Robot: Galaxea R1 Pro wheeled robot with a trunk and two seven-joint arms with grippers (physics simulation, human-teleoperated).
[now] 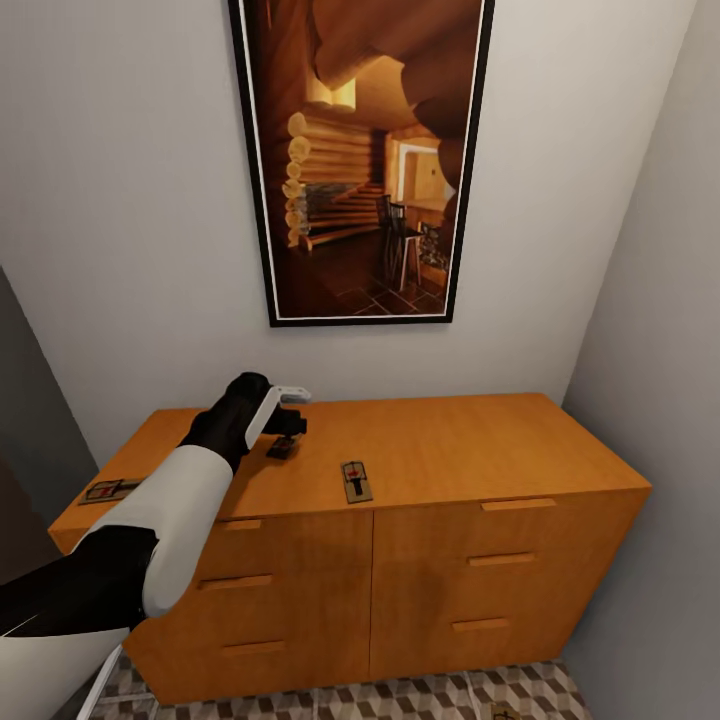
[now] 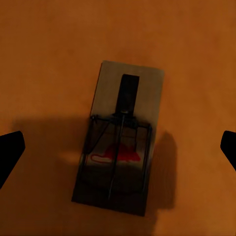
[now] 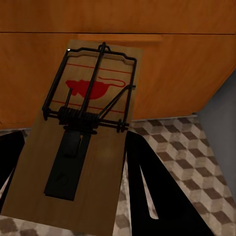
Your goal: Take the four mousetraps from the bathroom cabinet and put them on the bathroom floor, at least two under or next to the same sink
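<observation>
We are facing the cabinet point(image 1: 400, 520), an orange-brown chest standing against the grey wall beneath a tall framed picture point(image 1: 365, 160) of a log interior. Our left arm is reaching over the cabinet's top, and the left gripper point(image 1: 285, 440) is hanging directly above one mousetrap point(image 1: 282, 447) lying flat on that top, toward the cabinet's left half. In the left wrist view we are looking straight down on this trap point(image 2: 120, 140): the board is lying flat on the orange wood, with the dark fingertips point(image 2: 10, 152) showing at either edge, spread wide apart and well clear of the board on both sides, touching nothing.

A second mousetrap point(image 1: 356, 481) is lying flat near the cabinet's front edge, close to the middle, apart from the first. A third mousetrap point(image 1: 108, 490) is resting at the cabinet's far left end, near the front corner.

In the right wrist view we are holding a fourth mousetrap point(image 3: 81, 142) in the right gripper point(image 3: 73, 196). The dark fingers point(image 3: 152, 187) are lying along both long edges of the board and are clamped on it. The trap's red spot and wire face the camera. Behind it we are seeing the cabinet's drawer fronts point(image 3: 147, 73) and, below them, the cube-patterned bathroom floor point(image 3: 196, 162), which also shows at the cabinet's foot point(image 1: 420, 695) in the head view.
</observation>
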